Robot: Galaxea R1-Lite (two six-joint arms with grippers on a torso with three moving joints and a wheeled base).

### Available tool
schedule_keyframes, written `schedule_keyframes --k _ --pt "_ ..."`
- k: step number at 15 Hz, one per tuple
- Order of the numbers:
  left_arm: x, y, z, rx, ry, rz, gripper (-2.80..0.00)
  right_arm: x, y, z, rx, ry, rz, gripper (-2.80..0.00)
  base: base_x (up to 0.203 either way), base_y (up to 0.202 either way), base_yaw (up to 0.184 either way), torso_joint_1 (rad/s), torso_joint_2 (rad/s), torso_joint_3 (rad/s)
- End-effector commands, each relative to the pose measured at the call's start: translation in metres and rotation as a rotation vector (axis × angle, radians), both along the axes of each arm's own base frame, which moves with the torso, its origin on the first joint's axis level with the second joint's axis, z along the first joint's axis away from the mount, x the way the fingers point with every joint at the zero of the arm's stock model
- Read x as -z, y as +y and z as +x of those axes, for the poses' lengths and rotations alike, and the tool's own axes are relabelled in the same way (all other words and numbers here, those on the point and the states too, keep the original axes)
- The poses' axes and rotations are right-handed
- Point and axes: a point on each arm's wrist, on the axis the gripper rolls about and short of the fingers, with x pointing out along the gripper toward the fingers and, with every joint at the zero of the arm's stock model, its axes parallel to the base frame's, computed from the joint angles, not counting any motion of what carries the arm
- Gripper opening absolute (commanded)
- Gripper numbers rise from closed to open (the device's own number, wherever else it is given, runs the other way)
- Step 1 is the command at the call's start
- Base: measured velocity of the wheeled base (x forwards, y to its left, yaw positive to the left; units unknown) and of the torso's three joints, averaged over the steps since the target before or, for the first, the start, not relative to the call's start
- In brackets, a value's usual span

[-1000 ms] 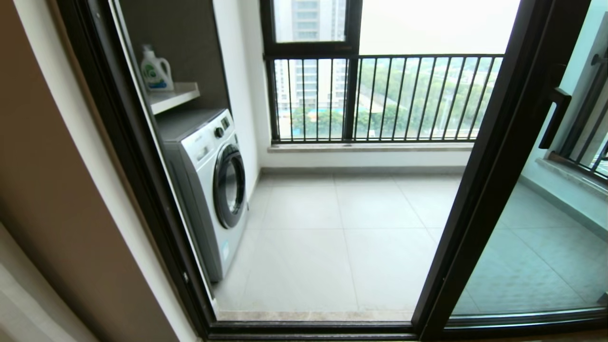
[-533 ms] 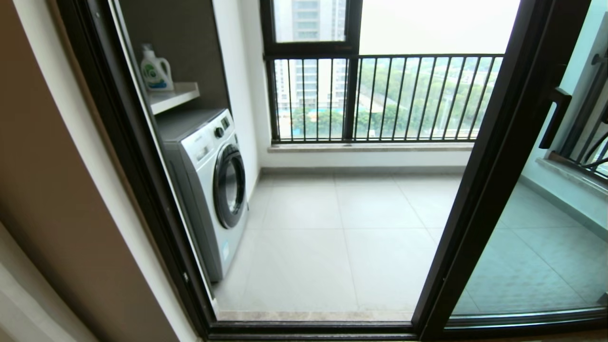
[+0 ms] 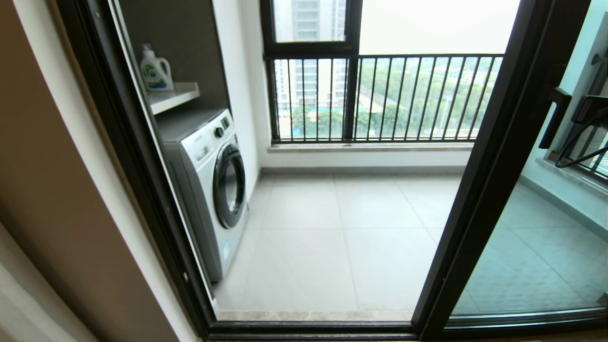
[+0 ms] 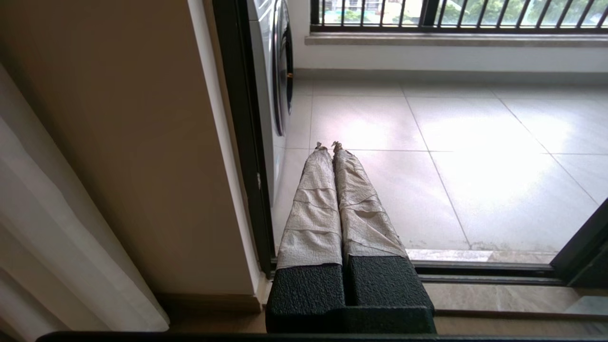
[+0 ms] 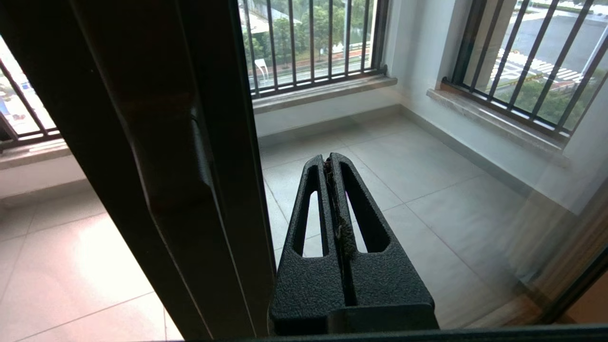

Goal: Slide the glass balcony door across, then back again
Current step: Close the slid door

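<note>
The glass balcony door (image 3: 517,237) is our biggest thing here. It stands on the right side of the doorway, pushed most of the way open, and its dark upright (image 5: 156,180) is just beside our right gripper (image 5: 328,161). The small black latch handle (image 3: 555,118) sits high on that upright.

Our right gripper has its fingers pressed together with nothing between them. It points at the glass, near the upright but not touching it as far as we can tell. Our left gripper (image 4: 327,146) is pressed together too, held low by the left side of the doorway, and looks parked.

What could go wrong? We think the tips could bump the glass instead of the frame. They could also slip off the smooth upright when we push, because pressed-together fingers have nothing to hook on. If we push at a slant, the door may stick in its track (image 3: 522,317).

The washing machine (image 3: 209,185) has a small name on its front — too tiny to read. The detergent bottle (image 3: 156,70) has a green mark, but we cannot read it.
</note>
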Motion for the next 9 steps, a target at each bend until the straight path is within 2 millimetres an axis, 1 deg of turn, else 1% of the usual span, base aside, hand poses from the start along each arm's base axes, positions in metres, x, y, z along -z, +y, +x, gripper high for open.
schedule_keyframes --k 1,4,9 --pt "0.0 0.0 0.0 0.0 0.002 0.0 -2.8 -0.001 0.013 0.005 -0.013 -0.005 -0.001 -2.8 0.0 0.0 0.0 0.0 0.0 0.0" --pt "0.0 0.0 0.0 0.0 0.001 0.0 -2.8 0.0 0.021 0.008 -0.031 -0.003 0.0 -2.8 0.0 0.0 0.0 0.0 0.0 0.0" --pt "0.0 0.0 0.0 0.0 0.001 0.0 -2.8 -0.002 0.025 0.007 -0.04 -0.005 -0.001 -2.8 0.0 0.0 0.0 0.0 0.0 0.0"
